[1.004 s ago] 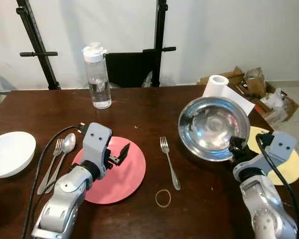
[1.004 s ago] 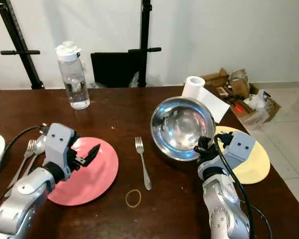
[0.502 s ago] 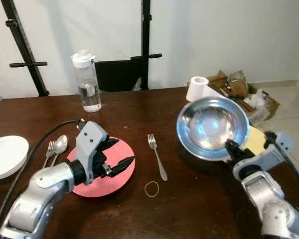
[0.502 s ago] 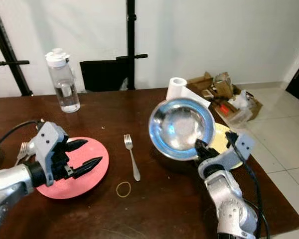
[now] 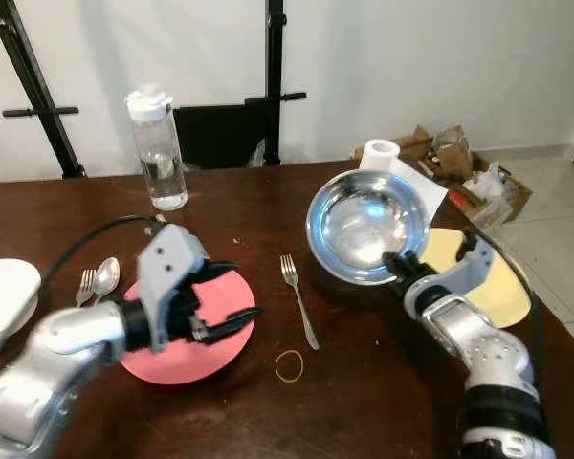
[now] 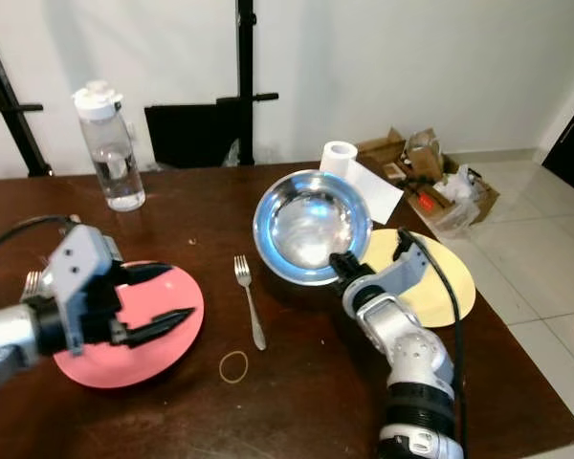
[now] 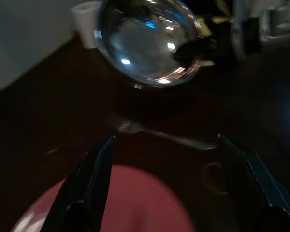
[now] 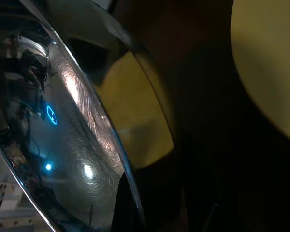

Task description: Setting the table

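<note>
Dark wooden table (image 5: pixel 268 421), head views: right gripper (image 5: pixel 399 265) pinches steel bowl (image 5: pixel 366 226) by its near rim, tilted, between fork (image 5: pixel 298 300) and yellow plate (image 5: pixel 502 287)

Left wrist: left gripper (image 7: pixel 166 174) spread wide over pink plate (image 7: pixel 121 203), fork lying crosswise beyond

Right wrist: bowl rim clamped

The dark brown wooden table (image 5: pixel 268 402) carries a water bottle (image 5: pixel 156 148) near its far edge and a pink plate (image 5: pixel 187 325) toward the near edge. A fork (image 5: pixel 298 300) and a rubber band (image 5: pixel 289 364) lie beside the plate. At the left edge are a white bowl (image 5: pixel 2 298), a second fork (image 5: pixel 83 286) and a spoon (image 5: pixel 105 275). A yellow plate (image 5: pixel 502 282) lies at the right edge.
</note>
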Robot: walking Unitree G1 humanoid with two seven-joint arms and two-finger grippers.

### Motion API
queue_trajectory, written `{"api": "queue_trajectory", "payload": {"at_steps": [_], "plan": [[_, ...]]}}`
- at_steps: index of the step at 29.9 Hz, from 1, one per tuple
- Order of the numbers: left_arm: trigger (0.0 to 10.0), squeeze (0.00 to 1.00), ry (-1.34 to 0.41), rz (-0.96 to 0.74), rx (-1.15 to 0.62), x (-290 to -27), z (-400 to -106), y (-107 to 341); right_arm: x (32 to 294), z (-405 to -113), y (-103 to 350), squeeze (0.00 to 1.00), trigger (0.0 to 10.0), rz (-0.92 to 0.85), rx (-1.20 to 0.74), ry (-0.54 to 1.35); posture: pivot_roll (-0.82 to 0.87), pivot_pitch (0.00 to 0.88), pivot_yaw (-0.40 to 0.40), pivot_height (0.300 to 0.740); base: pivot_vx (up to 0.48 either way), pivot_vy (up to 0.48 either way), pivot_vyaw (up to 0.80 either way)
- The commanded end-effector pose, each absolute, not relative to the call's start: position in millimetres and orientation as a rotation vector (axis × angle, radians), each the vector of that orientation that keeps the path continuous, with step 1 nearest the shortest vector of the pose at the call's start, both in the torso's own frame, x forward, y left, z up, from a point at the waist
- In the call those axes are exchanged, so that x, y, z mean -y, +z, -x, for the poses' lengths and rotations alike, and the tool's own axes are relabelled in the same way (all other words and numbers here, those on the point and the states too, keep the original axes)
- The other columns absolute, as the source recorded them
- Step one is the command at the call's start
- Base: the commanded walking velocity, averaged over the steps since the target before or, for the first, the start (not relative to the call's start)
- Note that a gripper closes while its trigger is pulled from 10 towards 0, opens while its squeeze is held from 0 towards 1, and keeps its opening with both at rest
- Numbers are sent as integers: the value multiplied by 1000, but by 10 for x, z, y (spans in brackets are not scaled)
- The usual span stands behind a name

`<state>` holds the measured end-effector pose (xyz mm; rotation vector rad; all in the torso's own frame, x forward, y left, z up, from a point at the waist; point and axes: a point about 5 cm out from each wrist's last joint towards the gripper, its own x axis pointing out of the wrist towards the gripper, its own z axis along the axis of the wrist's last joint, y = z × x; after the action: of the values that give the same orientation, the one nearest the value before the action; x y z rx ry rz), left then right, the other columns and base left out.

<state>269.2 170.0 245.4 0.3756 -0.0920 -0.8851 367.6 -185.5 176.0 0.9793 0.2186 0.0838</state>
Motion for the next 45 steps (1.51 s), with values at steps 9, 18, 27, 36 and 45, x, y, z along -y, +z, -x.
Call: {"api": "queue_trajectory", "payload": {"at_steps": [9,18,27,36,45], "plan": [[10000,0,-883,-443,79,-1865,-2646,2588,1932,-3903,1947,0,10000,-971,-239,42,120,174,33,740,0,0,0],[10000,0,-894,-425,75,-1817,-2633,2552,2159,-3858,1875,0,10000,-972,-223,-78,104,185,49,740,0,0,0],[10000,0,-906,-418,71,-1789,-2662,2548,2117,-3852,1868,424,10000,-986,-230,-42,96,187,57,740,0,0,0],[10000,0,-900,-416,69,-1777,-2675,2533,2118,-3843,1965,1000,10000,-977,-198,-21,92,183,54,740,0,0,0],[10000,0,-903,-410,71,-1753,-2678,2516,2270,-3706,2332,0,10000,-781,-30,-55,86,180,51,740,0,0,0]]}}
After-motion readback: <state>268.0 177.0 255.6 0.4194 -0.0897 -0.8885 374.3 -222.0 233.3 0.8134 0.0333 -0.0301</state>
